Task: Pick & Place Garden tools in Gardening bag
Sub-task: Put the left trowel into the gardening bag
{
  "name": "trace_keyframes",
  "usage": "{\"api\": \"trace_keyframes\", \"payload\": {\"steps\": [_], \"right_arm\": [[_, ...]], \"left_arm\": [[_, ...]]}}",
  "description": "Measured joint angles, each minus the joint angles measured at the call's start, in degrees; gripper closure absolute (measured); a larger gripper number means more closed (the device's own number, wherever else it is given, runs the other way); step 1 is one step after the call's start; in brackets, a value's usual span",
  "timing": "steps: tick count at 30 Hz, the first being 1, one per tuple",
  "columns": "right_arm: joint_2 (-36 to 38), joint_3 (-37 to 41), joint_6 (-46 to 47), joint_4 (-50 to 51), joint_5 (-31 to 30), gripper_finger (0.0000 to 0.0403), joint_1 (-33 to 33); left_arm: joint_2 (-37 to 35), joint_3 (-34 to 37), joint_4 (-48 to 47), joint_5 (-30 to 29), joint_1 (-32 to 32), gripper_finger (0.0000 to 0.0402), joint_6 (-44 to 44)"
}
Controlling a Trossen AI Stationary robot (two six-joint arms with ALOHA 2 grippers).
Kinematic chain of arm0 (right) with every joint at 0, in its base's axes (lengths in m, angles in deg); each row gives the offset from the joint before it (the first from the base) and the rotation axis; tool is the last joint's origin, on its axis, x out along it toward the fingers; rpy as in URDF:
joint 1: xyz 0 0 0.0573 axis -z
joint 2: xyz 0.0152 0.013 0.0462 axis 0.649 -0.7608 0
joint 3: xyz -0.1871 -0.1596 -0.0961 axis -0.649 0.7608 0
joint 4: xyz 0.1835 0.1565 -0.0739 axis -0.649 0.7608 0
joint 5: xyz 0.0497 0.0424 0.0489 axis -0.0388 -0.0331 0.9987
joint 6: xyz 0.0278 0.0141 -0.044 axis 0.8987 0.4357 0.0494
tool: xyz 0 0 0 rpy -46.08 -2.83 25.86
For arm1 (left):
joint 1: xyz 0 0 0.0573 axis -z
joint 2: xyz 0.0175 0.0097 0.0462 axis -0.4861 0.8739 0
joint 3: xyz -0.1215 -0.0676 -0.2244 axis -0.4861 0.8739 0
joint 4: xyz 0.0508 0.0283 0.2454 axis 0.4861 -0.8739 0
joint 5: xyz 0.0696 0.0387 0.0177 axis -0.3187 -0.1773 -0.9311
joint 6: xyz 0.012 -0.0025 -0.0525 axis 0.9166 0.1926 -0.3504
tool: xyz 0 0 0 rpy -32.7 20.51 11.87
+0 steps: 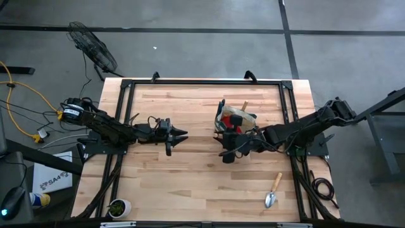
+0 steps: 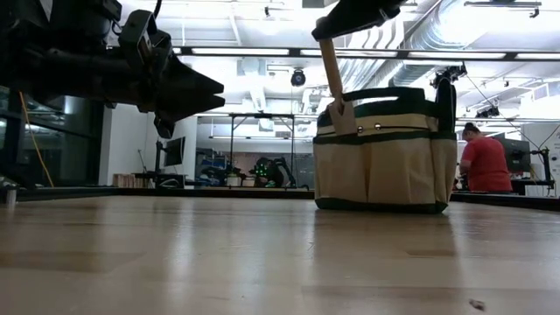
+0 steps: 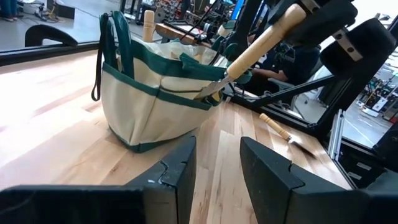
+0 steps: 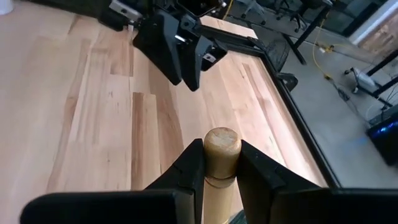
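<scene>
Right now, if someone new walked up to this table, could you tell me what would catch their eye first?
Most striking is the right gripper, shut on a wooden-handled tool held tilted, its metal end at the rim of the gardening bag in the middle right of the table. Opposite it the left gripper hovers empty and open over the table's centre. One trowel lies alone near the table's right front corner.

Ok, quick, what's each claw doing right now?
Left claw: open, holding nothing, above the table.
Right claw: shut on a wooden-handled tool, at the gardening bag.
</scene>
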Motion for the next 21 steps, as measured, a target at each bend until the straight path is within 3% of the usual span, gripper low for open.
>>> {"api": "trace_keyframes", "payload": {"steps": [21], "right_arm": [[-0.84, 0.07, 11.54, 0.94, 2.20, 0.0344, 5.66]], "left_arm": [[0.00, 0.00, -0.13, -0.04, -0.02, 0.0279, -0.36]]}}
